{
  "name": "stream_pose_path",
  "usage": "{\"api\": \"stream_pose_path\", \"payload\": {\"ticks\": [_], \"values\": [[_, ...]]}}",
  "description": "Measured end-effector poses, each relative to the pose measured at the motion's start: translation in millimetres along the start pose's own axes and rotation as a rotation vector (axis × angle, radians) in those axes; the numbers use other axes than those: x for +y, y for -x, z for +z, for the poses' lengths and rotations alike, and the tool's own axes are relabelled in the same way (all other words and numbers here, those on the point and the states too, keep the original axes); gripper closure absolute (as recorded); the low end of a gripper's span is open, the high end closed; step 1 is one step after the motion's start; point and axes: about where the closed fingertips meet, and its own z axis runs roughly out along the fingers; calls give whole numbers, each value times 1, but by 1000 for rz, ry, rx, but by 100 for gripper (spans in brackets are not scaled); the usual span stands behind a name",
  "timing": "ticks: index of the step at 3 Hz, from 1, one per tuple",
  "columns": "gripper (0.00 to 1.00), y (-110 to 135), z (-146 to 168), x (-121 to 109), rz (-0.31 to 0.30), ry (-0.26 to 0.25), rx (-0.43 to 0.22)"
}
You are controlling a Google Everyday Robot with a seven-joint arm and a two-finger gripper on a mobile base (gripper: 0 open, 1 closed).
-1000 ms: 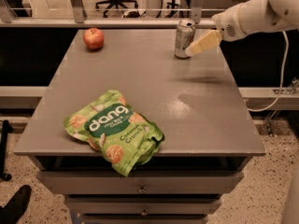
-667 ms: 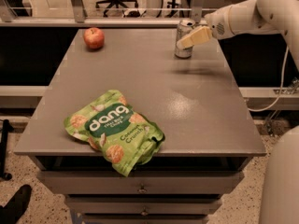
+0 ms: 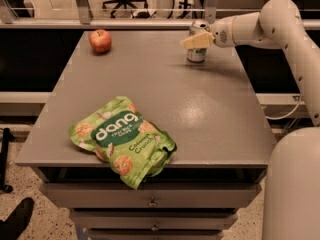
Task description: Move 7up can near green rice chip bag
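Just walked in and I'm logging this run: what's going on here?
The robot's gripper is around the middle of the 7up can, which stands upright at the far side of the table. The green rice chip bag lies at the near edge, well apart. A red apple sits far left.

Light is warm and rather dim, coming from above. A soft glare lies on the table [image 3: 150, 84] nearer the camera than the gripper [image 3: 194, 40], which is around the middle of the can [image 3: 197, 55].
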Motion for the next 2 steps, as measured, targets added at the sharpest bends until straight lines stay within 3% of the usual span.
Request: {"api": "stream_pose_path", "payload": {"ticks": [1, 2], "values": [[47, 0, 1, 3, 12, 16, -28], [78, 19, -32, 49, -33, 134, -91]]}}
